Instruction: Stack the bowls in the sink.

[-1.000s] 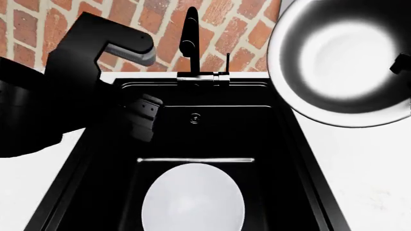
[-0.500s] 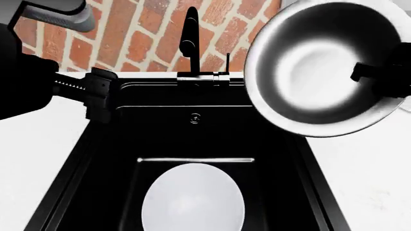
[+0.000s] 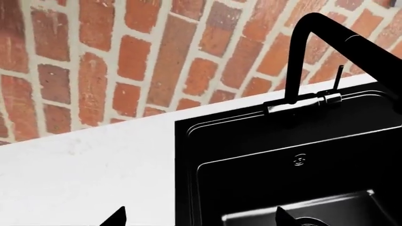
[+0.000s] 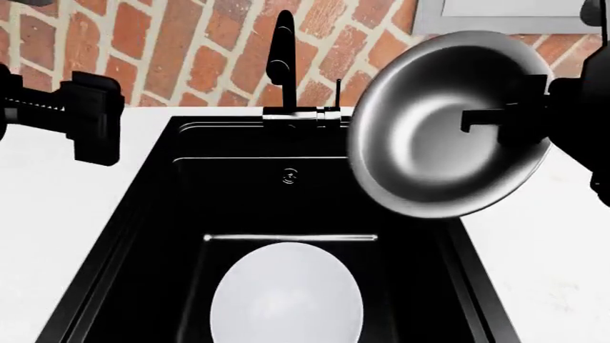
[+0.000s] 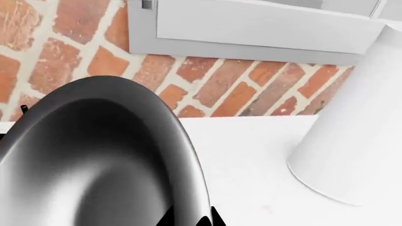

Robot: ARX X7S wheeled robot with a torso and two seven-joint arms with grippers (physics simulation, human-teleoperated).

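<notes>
The white bowl (image 4: 286, 294) rests upright on the floor of the black sink (image 4: 153, 214); only its white inside shows. My right gripper (image 4: 496, 118) is shut on the rim of the black bowl (image 4: 433, 136), holding it tilted on edge above the sink's right rim, shiny inside facing left. In the right wrist view the black bowl (image 5: 94, 160) fills the left side, its rim pinched in my right gripper (image 5: 191, 219). My left gripper (image 4: 91, 121) is open and empty above the counter left of the sink; in the left wrist view it (image 3: 199, 219) straddles the sink's (image 3: 283, 155) left rim.
A black faucet (image 4: 281, 57) stands at the sink's back edge before a brick wall; it also shows in the left wrist view (image 3: 301, 47). A tall white container (image 5: 351, 141) stands on the white counter (image 4: 543, 271) right of the sink. A grey cabinet (image 5: 251, 28) hangs above.
My right gripper has carried the black bowl left and down toward the sink and tilted it more on edge. My left arm has swung left, out over the counter.
</notes>
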